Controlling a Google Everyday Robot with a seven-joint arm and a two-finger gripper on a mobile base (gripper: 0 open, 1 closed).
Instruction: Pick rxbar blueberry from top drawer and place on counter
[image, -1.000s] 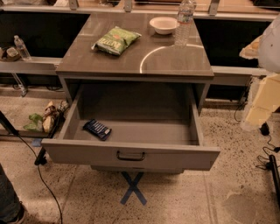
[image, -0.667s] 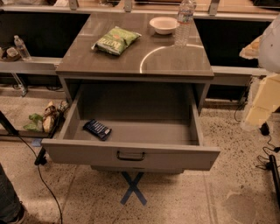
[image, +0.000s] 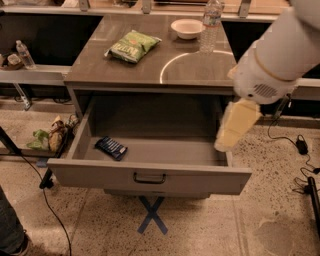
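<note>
The rxbar blueberry, a small dark blue wrapper, lies flat on the floor of the open top drawer, at its left side. The drawer is pulled out from under the counter. My gripper, pale yellow at the end of the white arm, hangs over the drawer's right end, far to the right of the bar. It holds nothing that I can see.
On the counter lie a green chip bag, a white bowl and a clear water bottle. A blue tape cross marks the floor in front. Wrappers and cables lie at the left; a low shelf stands beside.
My arm has swung in from the right edge and now hangs over the drawer's right end. The bar and the drawer have not moved.
</note>
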